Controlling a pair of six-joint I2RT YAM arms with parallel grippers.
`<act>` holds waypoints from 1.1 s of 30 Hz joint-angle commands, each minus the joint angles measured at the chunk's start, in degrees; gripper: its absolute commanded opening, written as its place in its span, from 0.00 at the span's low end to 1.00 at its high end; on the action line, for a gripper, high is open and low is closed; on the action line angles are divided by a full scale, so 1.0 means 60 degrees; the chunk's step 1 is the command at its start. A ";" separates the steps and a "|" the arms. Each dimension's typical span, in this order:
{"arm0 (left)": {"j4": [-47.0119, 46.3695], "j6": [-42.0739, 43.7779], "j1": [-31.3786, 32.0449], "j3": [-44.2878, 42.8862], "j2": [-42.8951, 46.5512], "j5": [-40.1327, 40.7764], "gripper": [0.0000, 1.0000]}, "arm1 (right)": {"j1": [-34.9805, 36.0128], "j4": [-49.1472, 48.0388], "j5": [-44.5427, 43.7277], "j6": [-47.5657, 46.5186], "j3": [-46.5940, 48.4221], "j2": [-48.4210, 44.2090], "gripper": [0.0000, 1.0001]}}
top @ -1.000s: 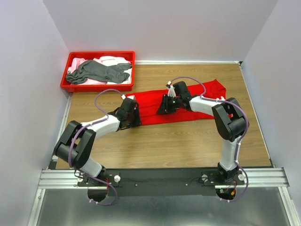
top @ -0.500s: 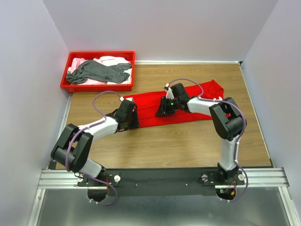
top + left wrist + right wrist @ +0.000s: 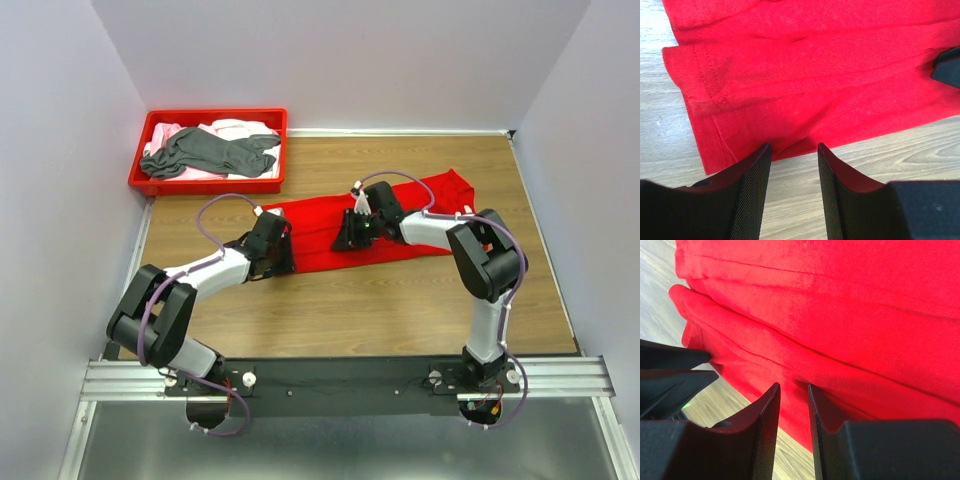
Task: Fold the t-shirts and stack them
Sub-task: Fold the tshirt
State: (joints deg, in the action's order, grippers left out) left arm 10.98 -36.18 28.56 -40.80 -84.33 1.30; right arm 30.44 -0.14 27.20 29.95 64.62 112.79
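Observation:
A bright red t-shirt (image 3: 425, 198) lies on the wooden table as a long folded band; it also shows in the left wrist view (image 3: 805, 75) and the right wrist view (image 3: 850, 305). My left gripper (image 3: 284, 256) is open at the band's left end, its tips (image 3: 793, 150) at the near edge, with bare wood between the jaws. My right gripper (image 3: 349, 237) sits low over the band's middle, its jaws (image 3: 792, 390) narrowly apart over the cloth, gripping nothing that I can see. A dark grey t-shirt (image 3: 212, 150) and pale pink ones (image 3: 238, 128) lie in the red tray.
The red plastic tray (image 3: 140, 184) stands at the far left corner against the wall. White walls close in the table on three sides. The left gripper's fingers (image 3: 670, 370) show at the left of the right wrist view.
My right gripper has barely moved and the shirt's right end has drawn in slightly. My left gripper has barely moved.

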 commanded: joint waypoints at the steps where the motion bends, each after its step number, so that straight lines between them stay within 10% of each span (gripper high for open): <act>1: 0.0513 0.0186 -0.0057 0.0164 0.0198 0.0223 0.51 | 0.0113 0.0186 -0.1219 -0.0216 -0.0093 -0.0020 0.36; 16: 0.0689 0.0230 -0.0072 0.0500 0.0594 0.0267 0.51 | 0.0084 -0.0211 -0.3566 -0.1505 0.3348 0.1797 0.41; 33: 0.1069 -0.0590 -0.0276 -0.0158 0.3579 0.1877 0.68 | 0.1488 -0.0006 0.0916 -0.0671 0.2281 0.0858 0.31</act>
State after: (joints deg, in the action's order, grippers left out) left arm 15.90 -38.02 27.73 -39.72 -68.03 6.48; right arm 34.44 -0.60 26.59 24.45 79.11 115.87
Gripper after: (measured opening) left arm 0.668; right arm 0.332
